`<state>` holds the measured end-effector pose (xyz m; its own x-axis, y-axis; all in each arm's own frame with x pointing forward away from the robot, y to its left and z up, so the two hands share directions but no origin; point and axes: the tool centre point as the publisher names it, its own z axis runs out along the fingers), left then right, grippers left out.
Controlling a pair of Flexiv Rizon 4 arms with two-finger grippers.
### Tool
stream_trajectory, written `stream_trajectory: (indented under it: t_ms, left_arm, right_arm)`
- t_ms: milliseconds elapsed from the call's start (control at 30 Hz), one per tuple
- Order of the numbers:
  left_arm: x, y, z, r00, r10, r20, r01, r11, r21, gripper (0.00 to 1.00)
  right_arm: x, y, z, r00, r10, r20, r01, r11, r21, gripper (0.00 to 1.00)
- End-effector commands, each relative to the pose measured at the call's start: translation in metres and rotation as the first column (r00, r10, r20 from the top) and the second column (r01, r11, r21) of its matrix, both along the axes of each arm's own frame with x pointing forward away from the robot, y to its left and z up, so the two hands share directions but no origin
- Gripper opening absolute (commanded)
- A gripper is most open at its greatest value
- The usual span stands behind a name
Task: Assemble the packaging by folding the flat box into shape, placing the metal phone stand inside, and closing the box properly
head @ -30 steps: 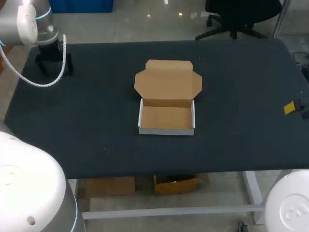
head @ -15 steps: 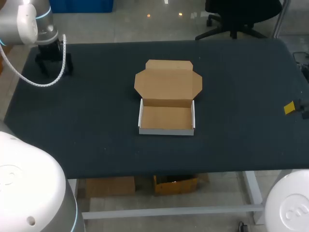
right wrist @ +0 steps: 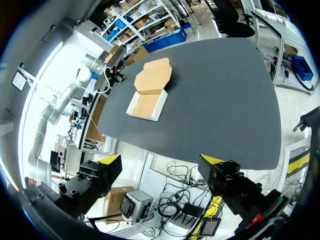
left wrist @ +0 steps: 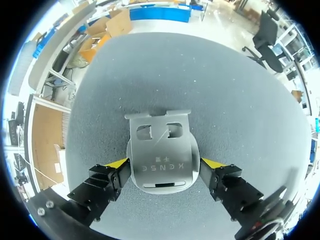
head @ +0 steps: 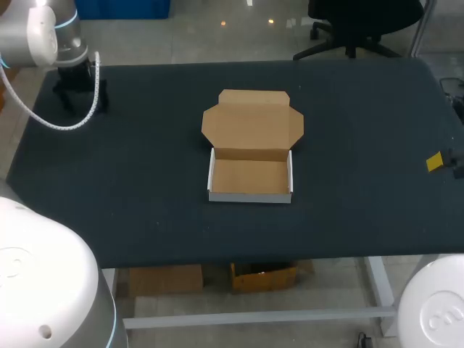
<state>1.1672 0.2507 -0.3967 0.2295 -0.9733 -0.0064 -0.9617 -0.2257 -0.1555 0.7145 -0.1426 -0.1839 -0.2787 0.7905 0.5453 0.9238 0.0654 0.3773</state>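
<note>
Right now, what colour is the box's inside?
Plain brown cardboard; the box is white outside. Best in head view.

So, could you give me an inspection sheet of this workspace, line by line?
Surface: dark table, matte.
Job's things: cardboard box mid-table, folded into shape, lid open behind it, nothing inside; metal phone stand lying at the far left corner.
Clutter: nothing seen.
Grippers: left gripper shut on the stand's sides; right gripper open, holding nothing, off the table's right edge.
Cables: white cable looping from the left arm.
Surroundings: office chair beyond the table, cardboard boxes under it.
</note>
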Motion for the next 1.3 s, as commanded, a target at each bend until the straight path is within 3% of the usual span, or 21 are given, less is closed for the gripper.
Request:
stream_trajectory:
  t_ms: [33, 100, 1067, 1167, 1300]
  left_arm:
    - [0.005, 0.0, -0.002, 1.0, 0.001, -0.011, -0.001, 1.0, 0.0, 0.81]
    - [0.006, 0.001, -0.002, 1.0, 0.002, -0.011, -0.002, 1.0, 0.001, 0.76]
    - [0.015, 0.003, -0.004, 1.0, 0.005, -0.007, -0.005, 1.0, 0.01, 0.79]
    - [0.016, 0.003, -0.004, 1.0, 0.005, -0.007, -0.005, 1.0, 0.011, 0.75]
    - [0.017, 0.003, -0.004, 1.0, 0.005, -0.006, -0.005, 1.0, 0.012, 0.51]
  right_arm:
    - [-0.002, -0.001, 0.002, 1.0, 0.001, -0.001, -0.001, 1.0, 0.0, 1.0]
    - [-0.002, -0.001, 0.002, 1.0, 0.001, -0.001, -0.001, 1.0, 0.0, 1.0]
    - [-0.002, -0.001, 0.002, 1.0, 0.001, -0.001, -0.001, 1.0, 0.0, 1.0]
    - [-0.002, -0.001, 0.002, 1.0, 0.001, -0.001, -0.001, 1.0, 0.0, 1.0]
    - [-0.002, -0.001, 0.002, 1.0, 0.001, -0.001, -0.001, 1.0, 0.0, 1.0]
